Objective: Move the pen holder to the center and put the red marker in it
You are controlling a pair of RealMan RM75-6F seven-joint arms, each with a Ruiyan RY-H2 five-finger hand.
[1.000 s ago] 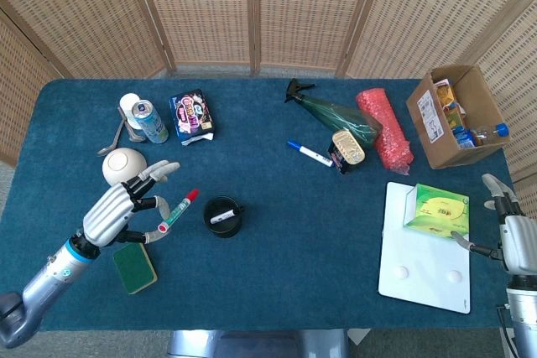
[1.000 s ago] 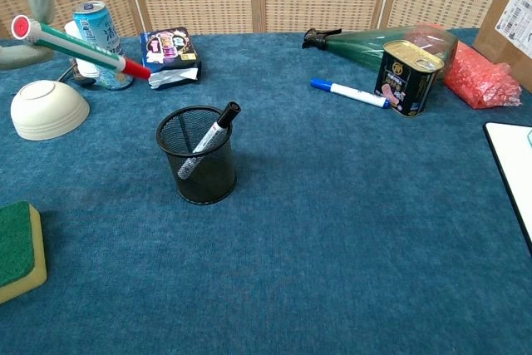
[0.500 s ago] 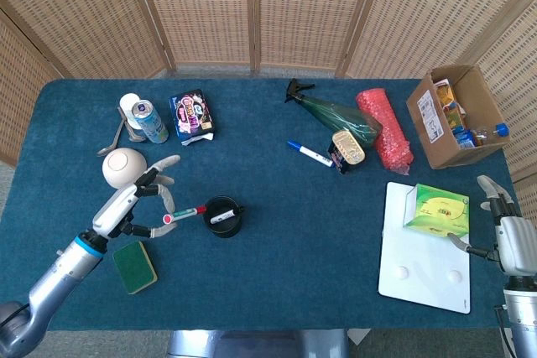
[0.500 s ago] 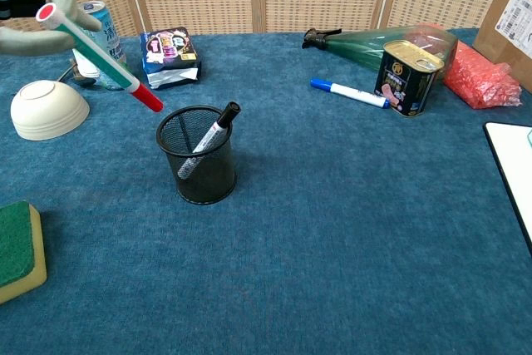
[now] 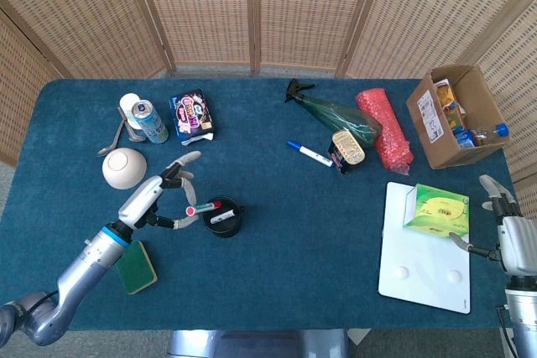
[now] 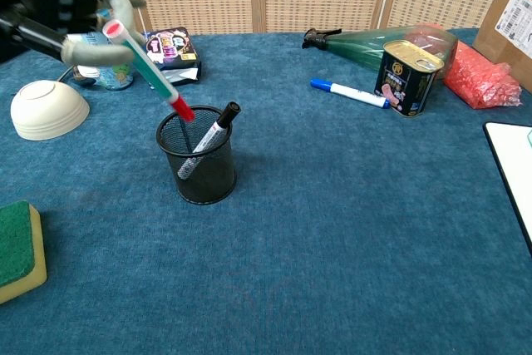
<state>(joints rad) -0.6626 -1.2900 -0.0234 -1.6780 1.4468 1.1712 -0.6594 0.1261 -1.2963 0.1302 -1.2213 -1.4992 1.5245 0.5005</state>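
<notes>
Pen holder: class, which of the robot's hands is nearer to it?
Left. The left hand is just beside the pen holder, holding the red marker over its rim; the right hand is far across the table.

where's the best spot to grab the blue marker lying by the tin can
Take the blue marker at mid-barrel, coming straight down from above. It lies flat on the cloth, so only the top and long sides are open. Its right end sits close to the tin can, so place the fingers toward the blue-capped left end, one finger on each long side.
</notes>
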